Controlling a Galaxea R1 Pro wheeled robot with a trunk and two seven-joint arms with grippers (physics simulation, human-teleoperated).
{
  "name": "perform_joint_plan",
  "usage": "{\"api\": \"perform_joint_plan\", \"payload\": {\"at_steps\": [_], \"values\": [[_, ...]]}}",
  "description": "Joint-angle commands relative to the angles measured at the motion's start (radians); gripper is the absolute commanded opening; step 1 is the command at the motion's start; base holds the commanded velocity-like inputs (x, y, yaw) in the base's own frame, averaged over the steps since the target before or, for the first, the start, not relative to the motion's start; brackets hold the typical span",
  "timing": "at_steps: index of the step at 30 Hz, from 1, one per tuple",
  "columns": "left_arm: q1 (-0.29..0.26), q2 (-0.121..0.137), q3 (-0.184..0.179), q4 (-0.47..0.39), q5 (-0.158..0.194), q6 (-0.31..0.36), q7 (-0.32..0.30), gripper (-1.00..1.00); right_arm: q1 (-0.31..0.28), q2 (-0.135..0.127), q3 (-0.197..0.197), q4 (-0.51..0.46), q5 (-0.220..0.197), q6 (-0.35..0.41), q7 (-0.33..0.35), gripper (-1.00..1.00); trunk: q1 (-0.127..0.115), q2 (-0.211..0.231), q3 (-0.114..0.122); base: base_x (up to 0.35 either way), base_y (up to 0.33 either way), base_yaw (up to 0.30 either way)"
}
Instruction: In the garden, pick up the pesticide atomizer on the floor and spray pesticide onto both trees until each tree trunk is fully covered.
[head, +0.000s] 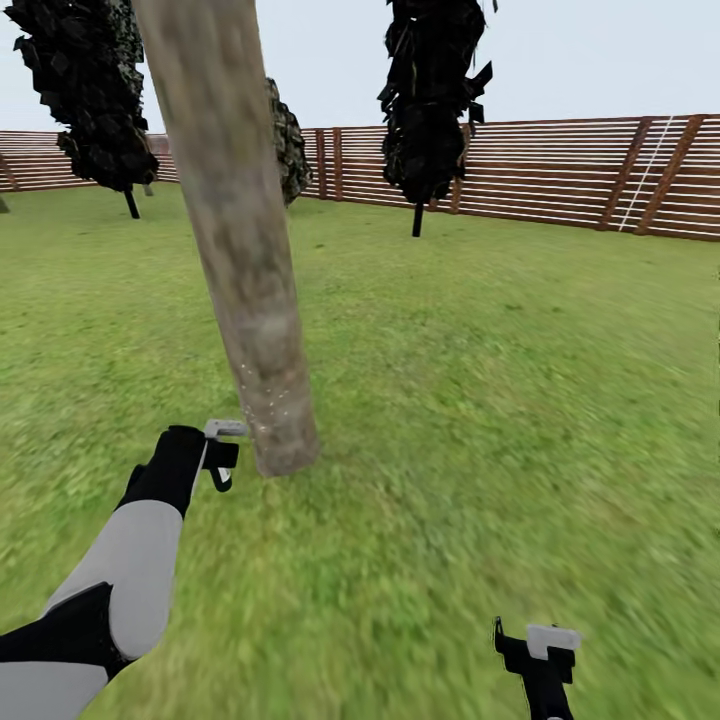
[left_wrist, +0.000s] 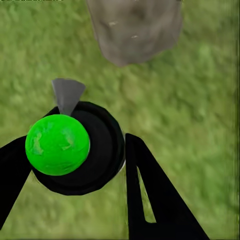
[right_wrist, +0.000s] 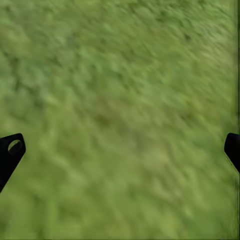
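Atomizer (left_wrist: 58, 144) body hidden under left tool (left_wrist: 75, 165); trunk (head: 235, 240) top cropped.

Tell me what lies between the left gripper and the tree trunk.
Bare grass lies between them in the left wrist view. The left gripper holds the atomizer, its grey nozzle aimed at the tree trunk. The head view shows pale specks on the bark.

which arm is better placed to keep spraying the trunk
Left. The left gripper holds the atomizer, its nozzle aimed at the base of the trunk close ahead, where pale specks show. The right gripper is open, over bare grass.
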Motion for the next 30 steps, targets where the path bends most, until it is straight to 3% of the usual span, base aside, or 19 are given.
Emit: {"api": "perform_joint_plan", "payload": {"at_steps": [1, 14, 25, 30], "values": [[-0.001, -0.002, 0.007, -0.003, -0.01, 0.002, -0.009, -1.0, -0.001, 0.0, -0.006, 0.001, 0.011, -0.002, -0.004, 1.0, 0.0, 0.0, -0.001, 0.034, -0.273, 0.0], [-0.001, -0.005, 0.01, -0.007, -0.013, 0.004, -0.005, -1.0, -0.001, 0.001, -0.006, 0.001, 0.011, -0.002, -0.002, 1.0, 0.0, 0.0, -0.001, 0.243, -0.168, 0.003], [0.002, -0.005, 0.013, 0.004, -0.01, 0.004, -0.002, -1.0, -0.001, 0.002, -0.006, 0.001, 0.011, -0.002, -0.002, 1.0, 0.0, 0.0, -0.001, 0.056, -0.259, 0.239], [0.002, -0.005, 0.013, 0.006, -0.011, 0.004, 0.0, -1.0, -0.001, 0.002, -0.006, 0.001, 0.011, -0.002, -0.002, 1.0, 0.0, 0.0, -0.001, 0.177, -0.232, 0.045]]}}
